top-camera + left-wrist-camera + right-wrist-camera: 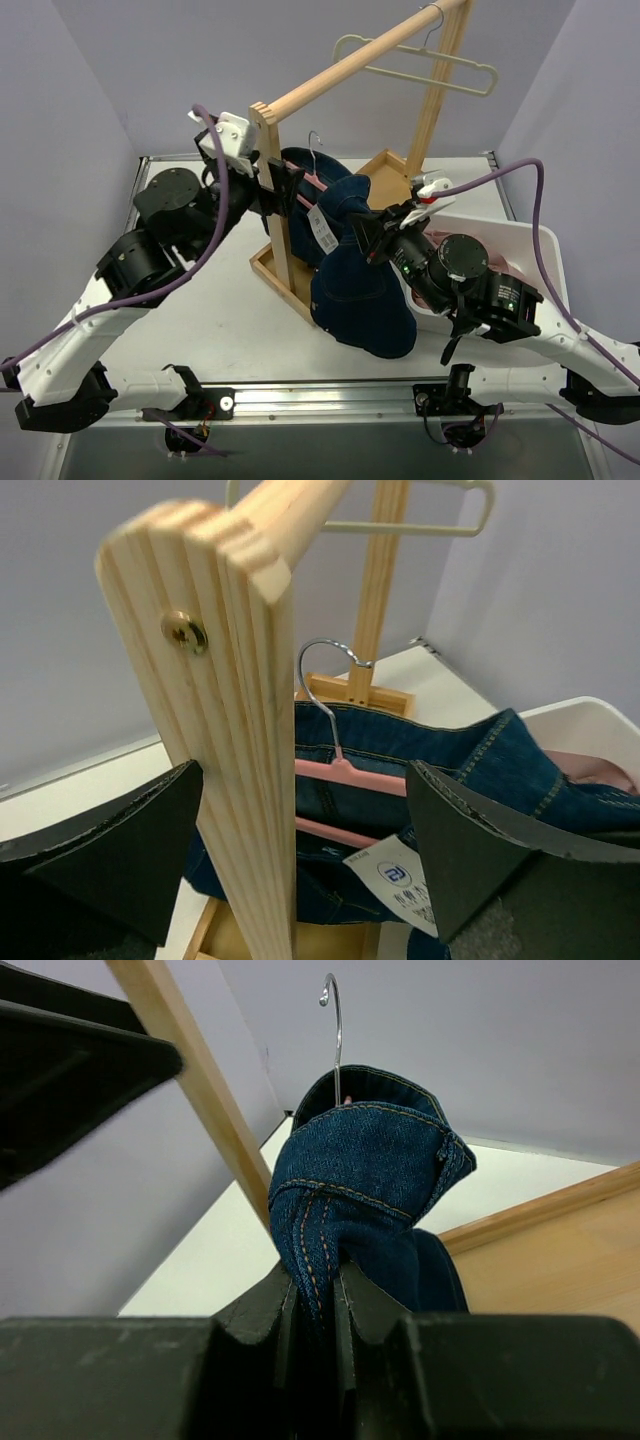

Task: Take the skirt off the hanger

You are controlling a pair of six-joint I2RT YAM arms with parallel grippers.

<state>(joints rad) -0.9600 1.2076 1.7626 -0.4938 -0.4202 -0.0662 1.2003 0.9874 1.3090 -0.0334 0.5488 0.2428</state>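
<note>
Well, the right gripper (318,1300) has its two fingers pressed tight on a fold of the blue denim garment (365,300), near the middle of the top view. That cloth sits on a pink hanger (350,775), and the hanger's silver hook sticks up with nothing around it. The pinch seems to be there so the cloth can be tugged off.

The left gripper (285,188) is at about 10 o'clock from the denim. Its fingers are spread wide, one on each side of the post of the wooden rack (240,730). It holds nothing. It looks placed to catch the pink hanger and keep it from sliding.

The cream hanger (440,84) hangs bare on the rail, up at 1 o'clock. A bit of some pink cloth (600,770) peeks out of the white bin (520,232) at 3 o'clock, partly hidden behind the right arm. The skirt, the denim piece, is still on its hanger, and both arms are busy with it. The next pull needs care, since the pink hanger could snag on the post.
</note>
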